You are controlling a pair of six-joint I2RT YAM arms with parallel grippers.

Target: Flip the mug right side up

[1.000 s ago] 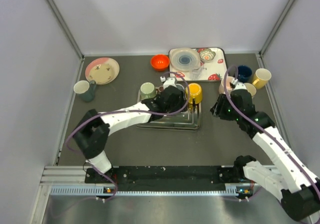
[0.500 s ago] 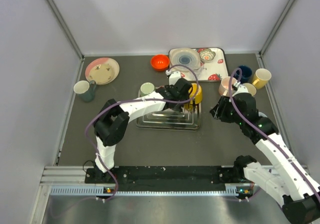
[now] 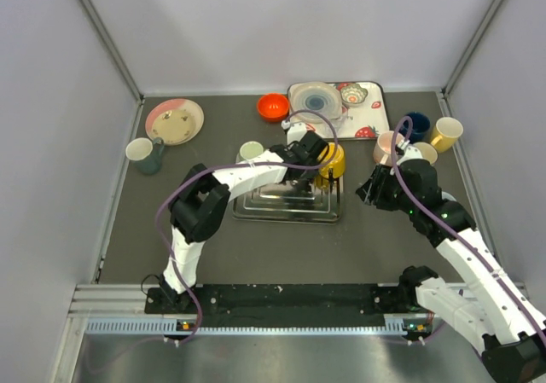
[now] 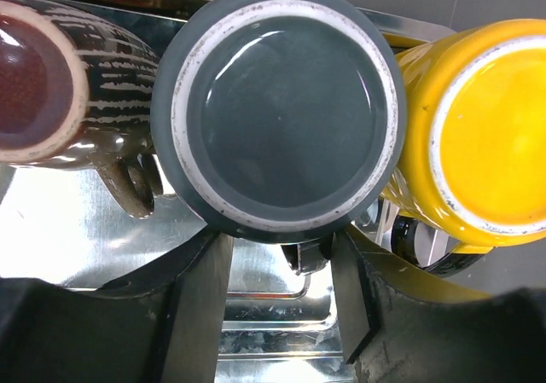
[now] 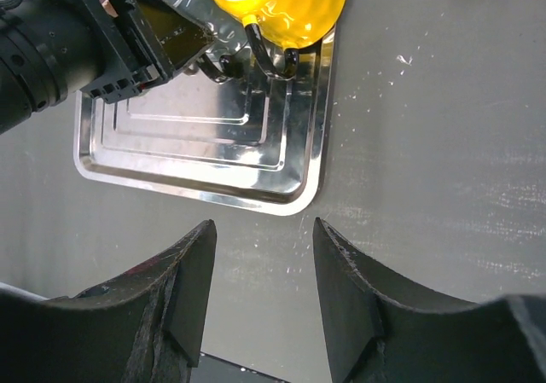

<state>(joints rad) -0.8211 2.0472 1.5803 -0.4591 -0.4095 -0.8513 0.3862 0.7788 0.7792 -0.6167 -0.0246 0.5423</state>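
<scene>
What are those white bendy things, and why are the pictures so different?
They are robot arms: a left arm and a right arm, each ending in a two-finger gripper. One picture looks down from above the table; the other two come from cameras on the wrists. The left wrist camera shows three mugs on a metal tray: a brown striped mug, a dark grey mug and a yellow mug. We see the grey one's bottom, so it is upside down. The left gripper is open, a finger each side of its handle, holding nothing. The right gripper hangs open above the table. A pink plate and an orange bowl sit farther back.
</scene>
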